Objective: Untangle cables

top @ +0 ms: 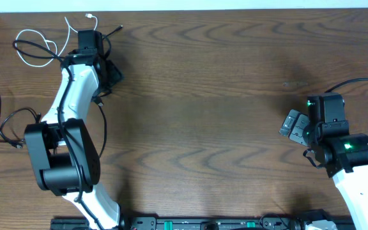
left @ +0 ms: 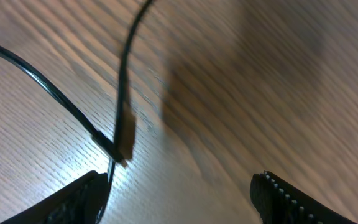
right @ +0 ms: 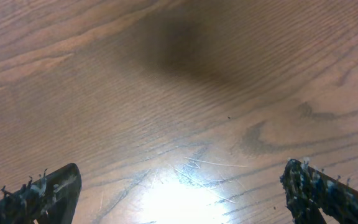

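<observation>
A white cable lies looped at the far left of the table. A black cable lies coiled near the left edge. Another black cable end sticks out by my left wrist. My left gripper is open, low over the wood. In the left wrist view a thin black cable with a small plug lies just ahead of my open fingers and runs past the left finger, not gripped. My right gripper is open and empty over bare wood at the right, which the right wrist view also shows.
The wooden table stretches between the two arms. The left arm's base stands at the front left, the right arm's base at the front right. The table's far edge runs along the top.
</observation>
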### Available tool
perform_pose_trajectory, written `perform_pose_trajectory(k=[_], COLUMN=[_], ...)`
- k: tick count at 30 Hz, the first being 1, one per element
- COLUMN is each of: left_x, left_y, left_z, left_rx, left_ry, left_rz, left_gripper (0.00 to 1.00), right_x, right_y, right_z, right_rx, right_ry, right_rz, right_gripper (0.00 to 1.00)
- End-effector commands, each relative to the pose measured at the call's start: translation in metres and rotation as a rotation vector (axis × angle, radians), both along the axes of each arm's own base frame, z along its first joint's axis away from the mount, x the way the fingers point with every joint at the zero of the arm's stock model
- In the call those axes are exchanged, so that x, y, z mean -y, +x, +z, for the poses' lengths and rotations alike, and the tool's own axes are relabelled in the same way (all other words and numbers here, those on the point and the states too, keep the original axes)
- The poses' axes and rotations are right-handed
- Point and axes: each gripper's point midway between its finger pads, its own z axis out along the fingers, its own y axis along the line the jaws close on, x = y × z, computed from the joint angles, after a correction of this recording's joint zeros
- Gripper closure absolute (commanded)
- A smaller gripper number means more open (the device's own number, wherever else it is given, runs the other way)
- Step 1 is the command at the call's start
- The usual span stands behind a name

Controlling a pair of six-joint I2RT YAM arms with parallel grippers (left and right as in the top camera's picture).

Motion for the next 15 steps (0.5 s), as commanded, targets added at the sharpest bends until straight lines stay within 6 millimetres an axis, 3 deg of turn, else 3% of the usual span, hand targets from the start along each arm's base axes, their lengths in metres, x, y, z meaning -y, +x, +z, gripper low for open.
perform_pose_trajectory(k=[1, 9, 15], left_x=[-0.033, -0.074, -0.079], left_y=[-0.005, -0.008, -0.003], left_z=[-0.011, -0.022, -0.034], left_rx=[0.009, 0.032, 0.040], left_ry=[0.008, -0.009, -0.020], left_rz=[0.215, 0.361, 0.371], left_gripper=[0.22, 0.22, 0.27], right_x=[0.003, 0.003, 0.003], right_y=[0.000, 0.000, 0.000], right_z=[0.002, 0.002, 0.002], right_rx=[0.009, 0.009, 0.009], right_ry=[-0.001, -0.001, -0.001], right_rz=[-0.020, -0.020, -0.020], right_gripper=[0.01, 0.01, 0.01])
